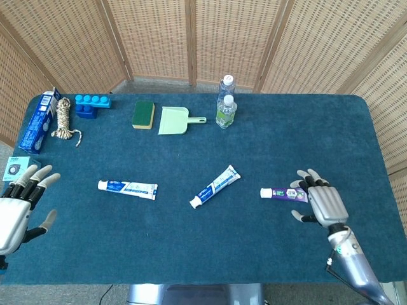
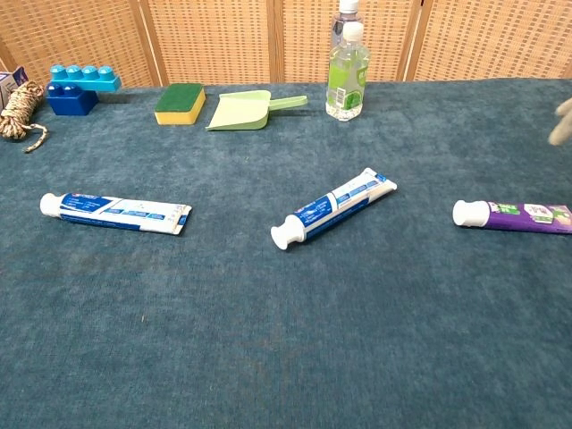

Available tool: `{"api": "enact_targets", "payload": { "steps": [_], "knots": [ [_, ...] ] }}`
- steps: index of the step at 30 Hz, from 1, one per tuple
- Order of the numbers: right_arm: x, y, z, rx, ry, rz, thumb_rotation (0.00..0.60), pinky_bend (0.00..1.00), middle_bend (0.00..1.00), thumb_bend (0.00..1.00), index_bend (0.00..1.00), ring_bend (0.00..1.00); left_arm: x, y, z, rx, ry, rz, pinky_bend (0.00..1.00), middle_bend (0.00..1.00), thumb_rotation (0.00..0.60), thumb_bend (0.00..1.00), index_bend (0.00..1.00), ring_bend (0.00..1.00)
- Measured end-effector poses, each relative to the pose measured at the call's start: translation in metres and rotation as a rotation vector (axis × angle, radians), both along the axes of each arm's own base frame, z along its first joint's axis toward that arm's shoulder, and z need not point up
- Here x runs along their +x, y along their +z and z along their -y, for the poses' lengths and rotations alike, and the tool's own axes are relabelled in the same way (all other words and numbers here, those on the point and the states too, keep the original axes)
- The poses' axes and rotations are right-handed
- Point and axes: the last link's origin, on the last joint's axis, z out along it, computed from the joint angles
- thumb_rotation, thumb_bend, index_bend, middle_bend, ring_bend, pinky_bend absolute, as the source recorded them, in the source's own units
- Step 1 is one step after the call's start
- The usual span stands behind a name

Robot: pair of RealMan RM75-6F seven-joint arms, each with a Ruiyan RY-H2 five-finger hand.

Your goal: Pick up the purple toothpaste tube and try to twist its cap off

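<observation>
The purple toothpaste tube (image 1: 284, 193) lies flat on the blue cloth, white cap pointing left; the chest view shows the purple tube (image 2: 513, 215) at the right edge. My right hand (image 1: 317, 199) hovers just right of the tube's tail, fingers spread and empty; whether its fingertips touch the tube is unclear. In the chest view only a fingertip (image 2: 561, 122) of it shows. My left hand (image 1: 19, 204) is open at the table's front left edge, far from the tube.
Two blue-and-white toothpaste tubes (image 1: 127, 188) (image 1: 215, 186) lie mid-table. Along the far side stand two bottles (image 1: 226, 107), a green dustpan (image 1: 175, 121), a sponge (image 1: 144, 114), a blue block (image 1: 93, 103), a rope coil (image 1: 62, 119) and a blue box (image 1: 38, 122).
</observation>
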Motion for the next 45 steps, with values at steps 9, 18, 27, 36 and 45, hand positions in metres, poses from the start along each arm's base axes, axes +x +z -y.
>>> {"api": "enact_targets", "payload": {
  "steps": [9, 18, 27, 36, 45],
  "knots": [
    [-0.016, -0.026, 0.027, -0.001, -0.063, -0.081, 0.529, 0.21, 0.09, 0.22, 0.25, 0.0, 0.004, -0.005, -0.007, -0.021, 0.002, -0.005, 0.16, 0.09, 0.6, 0.36, 0.16, 0.02],
    [-0.029, -0.042, 0.037, -0.014, -0.123, -0.159, 0.495, 0.19, 0.09, 0.21, 0.3, 0.0, 0.004, -0.008, -0.009, -0.029, 0.007, -0.005, 0.16, 0.06, 0.6, 0.36, 0.16, 0.0],
    [-0.039, -0.057, 0.043, -0.02, -0.188, -0.211, 0.497, 0.19, 0.1, 0.21, 0.32, 0.0, 0.0, -0.01, -0.009, -0.033, 0.014, -0.002, 0.16, 0.05, 0.6, 0.36, 0.16, 0.0],
    [-0.043, -0.073, 0.046, -0.004, -0.216, -0.218, 0.503, 0.18, 0.1, 0.21, 0.33, 0.0, -0.007, -0.008, -0.005, -0.026, 0.029, 0.006, 0.16, 0.04, 0.6, 0.36, 0.15, 0.0],
    [-0.042, -0.08, 0.05, 0.006, -0.225, -0.215, 0.554, 0.19, 0.11, 0.22, 0.39, 0.0, -0.013, -0.004, 0.0, -0.015, 0.04, 0.012, 0.16, 0.02, 0.6, 0.36, 0.15, 0.0]
  ]
}}
